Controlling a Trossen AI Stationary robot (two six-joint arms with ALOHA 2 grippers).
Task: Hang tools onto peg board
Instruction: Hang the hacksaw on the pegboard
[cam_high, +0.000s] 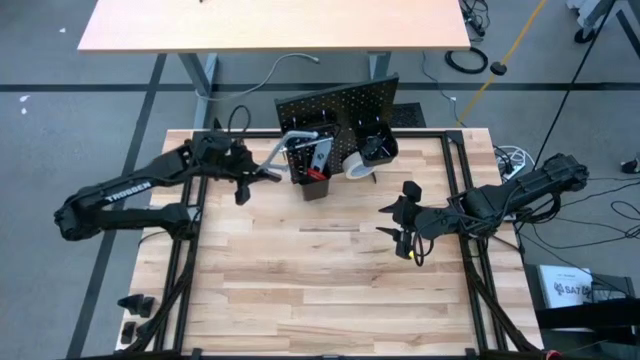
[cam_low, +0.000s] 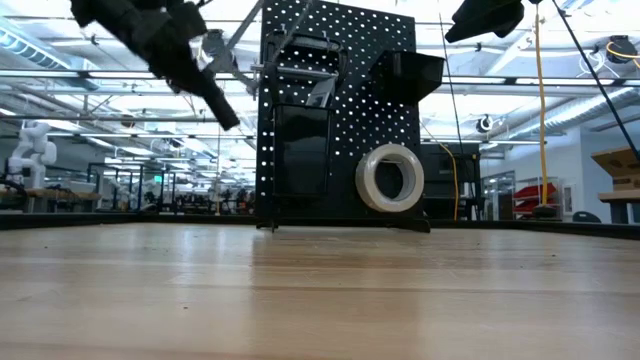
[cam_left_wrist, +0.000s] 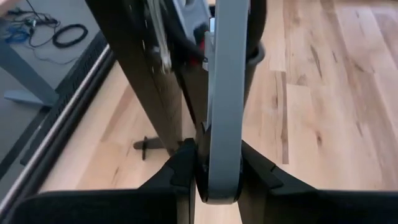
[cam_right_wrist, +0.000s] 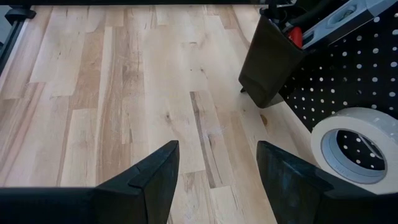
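Observation:
The black peg board (cam_high: 345, 105) stands upright at the table's far middle. A bin (cam_high: 312, 182) on its front holds red-handled tools, and a second bin (cam_low: 405, 70) sits higher. A white tape roll (cam_low: 390, 178) hangs low on the board's front. My left gripper (cam_high: 262, 172) is left of the board, raised, shut on a flat silver-grey tool (cam_left_wrist: 224, 93) that reaches toward the board's upper left. Whether its far end touches the board is unclear. My right gripper (cam_high: 400, 222) hovers open, to the near right of the board, with nothing between its fingers (cam_right_wrist: 155, 177). My left gripper pinches the grey tool between its two fingers near the tool's rounded near end (cam_left_wrist: 222, 165). The fingers come from the table's left, slanting down, and lie along the tool. The tool is lifted clear of the table and points away toward the peg board.
Bare wooden tabletop (cam_high: 300, 290) stretches in front of the board. Black frame rails (cam_high: 185, 250) run along the table's left and right sides. Small black parts (cam_high: 135, 305) lie off the front left. A second table (cam_high: 270, 25) stands behind, with cables on the floor.

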